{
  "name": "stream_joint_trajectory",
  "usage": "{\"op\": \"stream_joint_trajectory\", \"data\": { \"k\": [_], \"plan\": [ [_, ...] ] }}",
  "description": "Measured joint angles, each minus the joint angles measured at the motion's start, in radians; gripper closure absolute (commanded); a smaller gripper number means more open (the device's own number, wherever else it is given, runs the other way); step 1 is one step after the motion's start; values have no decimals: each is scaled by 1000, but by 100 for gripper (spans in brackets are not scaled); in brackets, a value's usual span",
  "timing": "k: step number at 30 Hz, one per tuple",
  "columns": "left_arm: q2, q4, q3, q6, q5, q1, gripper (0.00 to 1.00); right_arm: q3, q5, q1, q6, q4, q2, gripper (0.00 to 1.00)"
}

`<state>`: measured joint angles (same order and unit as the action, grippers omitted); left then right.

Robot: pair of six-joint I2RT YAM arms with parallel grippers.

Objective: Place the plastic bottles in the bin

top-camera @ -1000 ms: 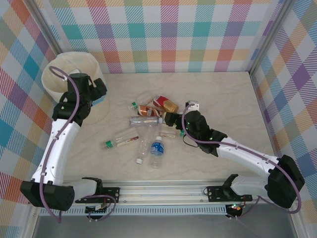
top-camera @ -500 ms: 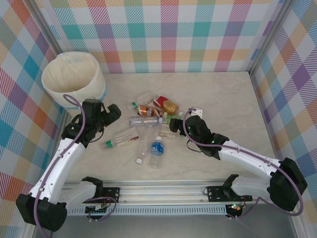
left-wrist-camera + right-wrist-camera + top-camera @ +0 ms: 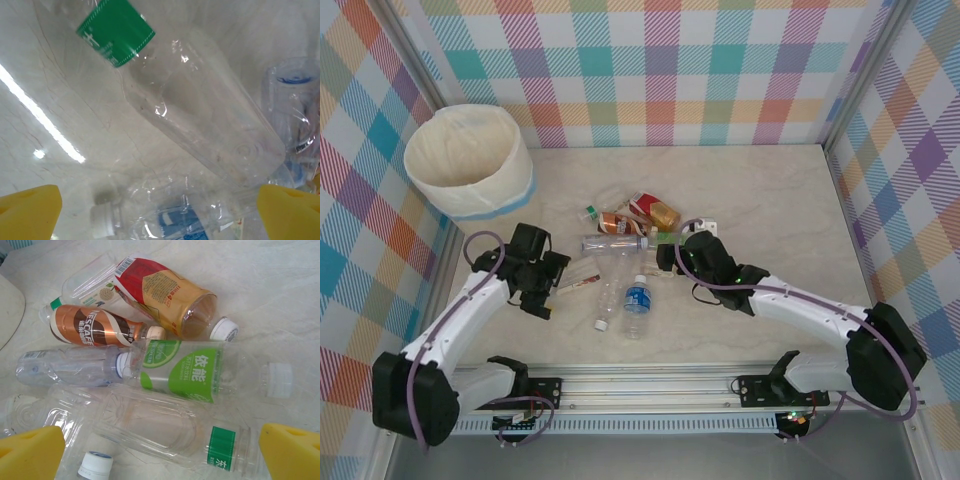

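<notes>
The bin (image 3: 506,186) stands upright at the far left corner of the table (image 3: 770,200), and every placement here is read from it. The plastic bottles (image 3: 620,250) lie on their sides in a loose heap to the right of the bin and nearer the arm bases, well apart from it; none can be seen inside it. The left gripper (image 3: 556,284) sits low on the side of the heap that faces the bin, its yellow fingers (image 3: 27,210) spread wide with nothing between them. Its wrist camera looks down on a clear bottle with a green label (image 3: 195,120) and a blue-labelled bottle (image 3: 172,220). The right gripper (image 3: 669,256) is at the side of the heap away from the bin, also spread wide and empty. Below it lie a brown coffee bottle (image 3: 95,327), a red-and-gold bottle (image 3: 165,290) and a lime-green-labelled bottle (image 3: 190,370).
</notes>
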<state>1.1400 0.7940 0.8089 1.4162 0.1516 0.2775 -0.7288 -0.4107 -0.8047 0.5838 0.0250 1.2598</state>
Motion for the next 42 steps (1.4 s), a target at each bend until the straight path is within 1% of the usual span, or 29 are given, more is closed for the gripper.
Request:
{"op": "stream_joint_trajectory", "data": {
  "k": [4, 10, 18, 22, 26, 30, 33, 36, 38, 42],
  "plan": [
    [87, -23, 21, 112, 20, 2, 0, -1, 4, 0, -16, 5, 1, 0],
    [129, -106, 24, 270, 9, 2, 0, -1, 4, 0, -16, 23, -6, 0],
    [161, -180, 11, 429, -61, 2, 0, -1, -1, 0, -16, 53, -61, 0],
    [179, -202, 2, 480, -92, 2, 0, -1, -6, 0, -16, 66, -86, 0],
    [244, -241, -3, 508, -93, 2, 0, 0, -18, 0, -16, 80, -101, 0],
    [305, -278, -24, 524, -109, 2, 5, 0, -20, 0, -16, 101, -106, 0],
    [326, -286, -35, 524, -133, 2, 11, 0, -21, 0, -15, 119, -113, 0],
    [329, -305, -45, 520, -154, 2, 21, 0, -27, 0, -16, 128, -130, 0],
    [329, -319, -59, 524, -164, 2, 25, 0, -28, 0, -16, 130, -138, 0],
    [326, -322, -72, 527, -153, 4, 40, 0, -35, 0, -16, 140, -141, 0]
  ]
}}
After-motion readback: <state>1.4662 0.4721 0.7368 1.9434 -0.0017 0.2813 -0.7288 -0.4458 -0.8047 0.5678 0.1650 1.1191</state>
